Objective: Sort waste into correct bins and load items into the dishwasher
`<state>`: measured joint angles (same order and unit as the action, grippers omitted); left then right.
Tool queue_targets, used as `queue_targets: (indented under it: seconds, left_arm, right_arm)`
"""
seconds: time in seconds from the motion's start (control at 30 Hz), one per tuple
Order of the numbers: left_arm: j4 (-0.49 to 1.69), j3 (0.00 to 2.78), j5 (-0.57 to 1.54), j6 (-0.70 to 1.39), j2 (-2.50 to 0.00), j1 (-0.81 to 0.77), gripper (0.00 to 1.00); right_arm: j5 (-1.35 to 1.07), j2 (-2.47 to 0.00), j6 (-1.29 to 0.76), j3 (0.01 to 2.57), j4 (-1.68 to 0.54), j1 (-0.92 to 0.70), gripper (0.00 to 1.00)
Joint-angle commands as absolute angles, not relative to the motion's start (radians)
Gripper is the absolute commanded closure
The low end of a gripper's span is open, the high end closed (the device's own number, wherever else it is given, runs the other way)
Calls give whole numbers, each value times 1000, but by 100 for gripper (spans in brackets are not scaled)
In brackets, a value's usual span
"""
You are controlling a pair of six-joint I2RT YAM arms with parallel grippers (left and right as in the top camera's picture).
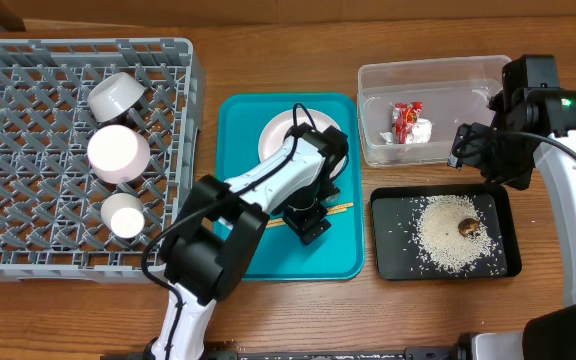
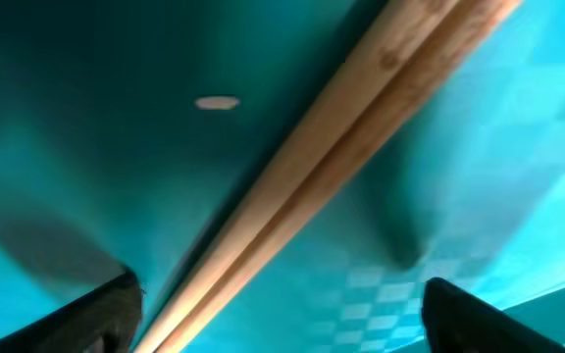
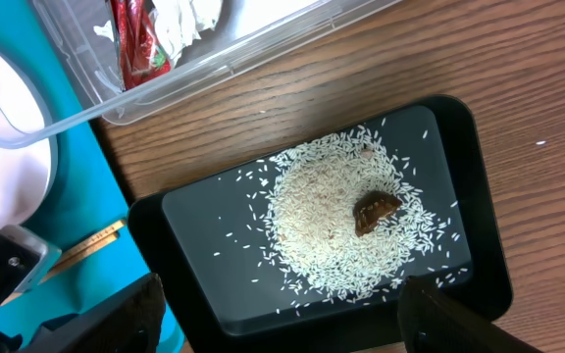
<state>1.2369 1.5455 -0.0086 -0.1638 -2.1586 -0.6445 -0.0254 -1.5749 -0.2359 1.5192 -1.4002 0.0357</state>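
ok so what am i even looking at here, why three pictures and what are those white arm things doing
These are two robot arms at a wooden table, each ending in a two-finger pincer. The wide picture is taken from above; the other two come from cameras on the wrists.

On the table: a grey dish rack holding three small bowls, a teal tray with a white plate, a clear tub holding a red-and-white wrapper, and a black tray of loose rice with a brown lump.

The left pincer is open, low over the chopsticks on the teal tray. The right pincer is open and holds nothing, above the black tray.
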Motion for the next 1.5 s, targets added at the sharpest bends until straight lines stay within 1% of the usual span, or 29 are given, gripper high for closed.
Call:
queue_targets:
  seconds: [0.0, 0.07, 0.1, 0.13, 0.2, 0.23, 0.27, 0.3, 0.6, 0.77, 0.9, 0.93, 1.0, 1.03, 1.1, 1.17, 1.23, 1.3, 1.47]
  left_arm:
    - [1225, 1540, -7, -178, -2202, -643, 23]
    - [1228, 1540, -7, -175, -2202, -643, 49]
    - [1230, 1540, -7, -168, -2202, -643, 64]
    - [1232, 1540, -7, -149, -2202, -643, 73]
    - [1232, 1540, -8, -140, -2202, -642, 75]
    - [1233, 1540, -8, -139, -2202, -641, 80]
    - [1235, 1540, -11, -133, -2201, -642, 88]
    - [1237, 1541, -11, -130, -2201, -642, 92]
    - [1287, 1630, -9, -96, -2159, -642, 90]
    - [1313, 1652, -7, -97, -2031, -639, 89]
    - [1296, 1652, -8, -97, -1932, -623, 85]
    - [1292, 1652, -7, -96, -1920, -619, 80]
    - [1295, 1652, -2, -97, -1915, -616, 74]
    - [1295, 1652, 11, -97, -1915, -616, 68]
    - [1293, 1652, 123, -97, -1916, -618, 59]
    - [1293, 1652, 202, -98, -1917, -622, 55]
    - [1288, 1652, 231, -105, -1917, -626, 48]
    - [1263, 1652, 230, -105, -1917, -629, 36]
    - [1242, 1651, 229, -120, -1939, -633, 34]
  right_arm:
    - [-16, -1556, -240, 1545, -1398, 35, 22]
    - [-16, -1556, -240, 1545, -1398, 35, 22]
    - [-16, -1556, -240, 1545, -1398, 35, 22]
    - [-16, -1556, -240, 1545, -1398, 35, 22]
    - [-16, -1556, -240, 1545, -1398, 35, 22]
    - [-16, -1556, -240, 1545, -1398, 35, 22]
    - [-16, -1556, -240, 1545, -1398, 35, 22]
    - [-16, -1556, -240, 1545, -1398, 35, 22]
    - [-16, -1556, -236, 1545, -1398, 35, 22]
    - [-16, -1556, -236, 1545, -1398, 35, 22]
    - [-16, -1556, -236, 1545, -1398, 35, 22]
    - [-16, -1556, -236, 1545, -1398, 35, 22]
    - [-16, -1556, -236, 1545, -1399, 35, 22]
    - [-16, -1556, -236, 1545, -1399, 35, 22]
    - [-15, -1556, -235, 1545, -1400, 35, 22]
    - [8, -1556, -236, 1545, -1410, 35, 22]
    - [10, -1556, -236, 1545, -1415, 35, 22]
    - [10, -1556, -236, 1545, -1419, 35, 22]
    - [10, -1556, -236, 1545, -1424, 35, 21]
